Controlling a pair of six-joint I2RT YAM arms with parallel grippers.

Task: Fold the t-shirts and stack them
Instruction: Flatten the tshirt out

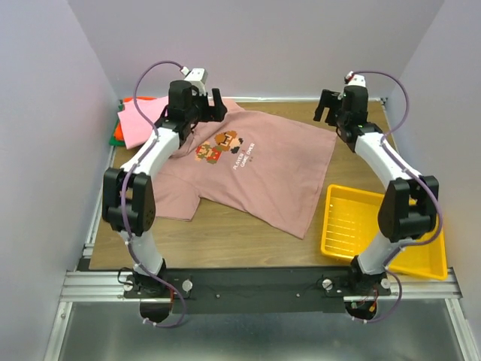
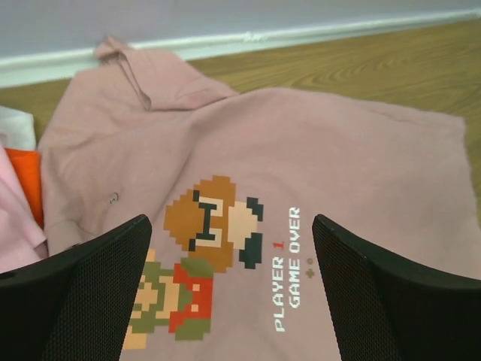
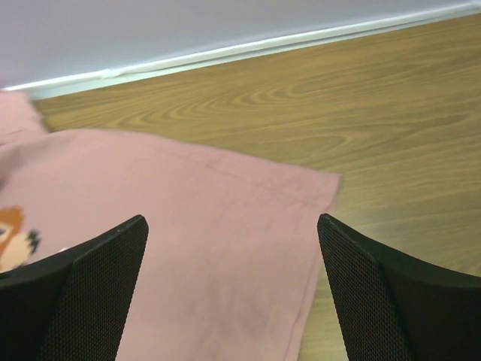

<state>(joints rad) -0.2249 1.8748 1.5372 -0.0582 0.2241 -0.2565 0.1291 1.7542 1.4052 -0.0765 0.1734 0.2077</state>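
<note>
A dusty mauve-pink t-shirt [image 1: 255, 169] lies spread flat across the middle of the table, print side up, with a pixel-art chest print [image 2: 203, 256] and white text. My left gripper [image 1: 201, 101] hovers open above its far left shoulder, nothing between its fingers [image 2: 98, 293]. My right gripper [image 1: 329, 105] hangs open over the shirt's far right hem corner [image 3: 319, 184], holding nothing. A stack of folded t-shirts sits at the far left corner: bright pink [image 1: 143, 120] on top, orange-red [image 2: 26, 180] and green [image 1: 116, 138] edges showing beneath.
A yellow plastic tray [image 1: 379, 229] stands at the near right of the table. A white wall rail [image 3: 225, 53] runs along the far edge. Bare wood [image 1: 225, 248] shows in front of the shirt and at the far right.
</note>
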